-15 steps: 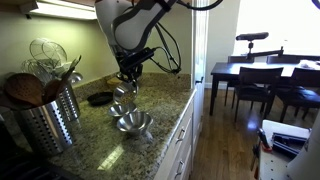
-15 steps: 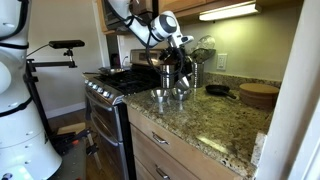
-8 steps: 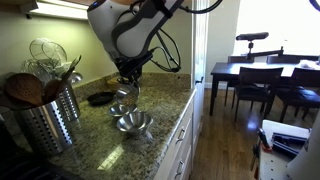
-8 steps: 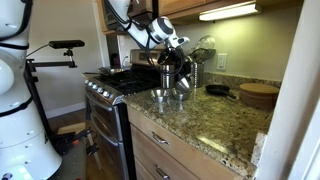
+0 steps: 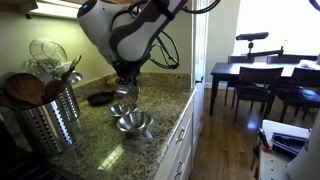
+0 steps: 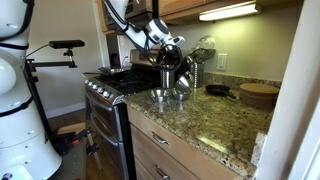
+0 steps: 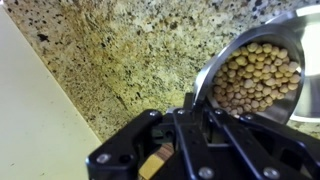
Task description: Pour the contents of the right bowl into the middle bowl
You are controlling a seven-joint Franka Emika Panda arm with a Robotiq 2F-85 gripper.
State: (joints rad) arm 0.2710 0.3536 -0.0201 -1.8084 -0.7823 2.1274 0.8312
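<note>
Speckled granite worktop (image 5: 160, 115) runs along a kitchen wall, with a dining table (image 5: 262, 72) in the room behind it. In an exterior view a stove (image 6: 115, 85) stands at the worktop's end. A steel utensil holder (image 5: 48, 125) full of spoons stands near the camera, and a black pan (image 5: 100, 98) lies further back.

Three steel bowls are in a short row below the arm. The right bowl (image 5: 123, 93) is the farthest, directly under the tool (image 5: 124, 82). The middle bowl (image 5: 120, 108) lies just in front of it. The near bowl (image 5: 133, 123) sits closest to the worktop edge. The right bowl hangs above the granite.

In the wrist view the tool (image 7: 193, 108) comes in from the bottom, its jaws narrow and clamped on the flared rim of the right bowl (image 7: 288, 28). That bowl fills the upper right of the view and holds a heap of pale round beans (image 7: 255, 78). Bare worktop (image 7: 110, 60) spreads behind it.

In an exterior view the tool (image 6: 172, 62) points down over the bowls, two of which (image 6: 160, 97) (image 6: 181, 95) show side by side on the worktop.
</note>
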